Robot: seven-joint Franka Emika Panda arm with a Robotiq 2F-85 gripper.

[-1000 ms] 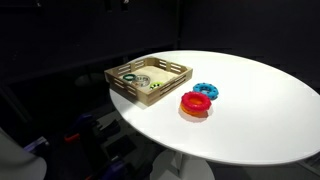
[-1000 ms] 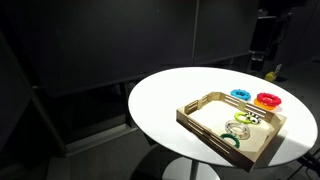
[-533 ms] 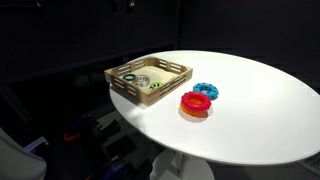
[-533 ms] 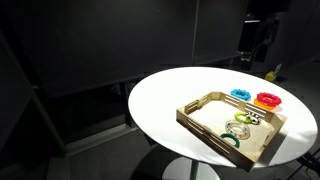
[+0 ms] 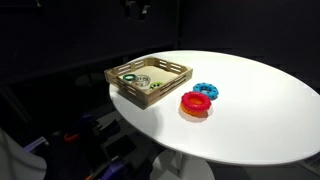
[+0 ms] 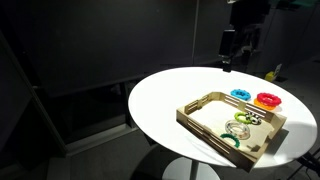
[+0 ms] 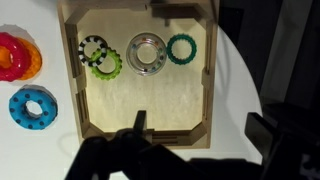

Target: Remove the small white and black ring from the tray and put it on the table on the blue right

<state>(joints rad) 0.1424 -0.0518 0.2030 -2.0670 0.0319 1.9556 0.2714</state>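
The small white and black ring [image 7: 91, 49] lies in the light-wood tray [image 7: 211, 80] at its far left, touching a bright green ring [image 7: 107, 66]. The blue ring [image 7: 33, 108] lies on the white table [image 7: 236, 85] left of the tray, below the bigger red ring [image 7: 14, 57]. My gripper [image 7: 200, 130] is open and empty, high above the tray's near edge. In both exterior views it hangs above the table [image 5: 137, 8] [image 6: 236, 50], with the tray [image 5: 140, 95] [image 6: 212, 133] and the blue ring [image 5: 206, 91] [image 6: 241, 95] below.
The tray also holds a larger pale ring [image 7: 147, 54] and a dark green ring [image 7: 181, 49]. The red ring [image 5: 196, 103] [image 6: 268, 100] sits beside the blue one. The round table top [image 5: 255, 110] ends close to the tray. The surroundings are dark.
My gripper has moved a little sideways and down, still at the top of one exterior view. The rings and the tray have not moved.
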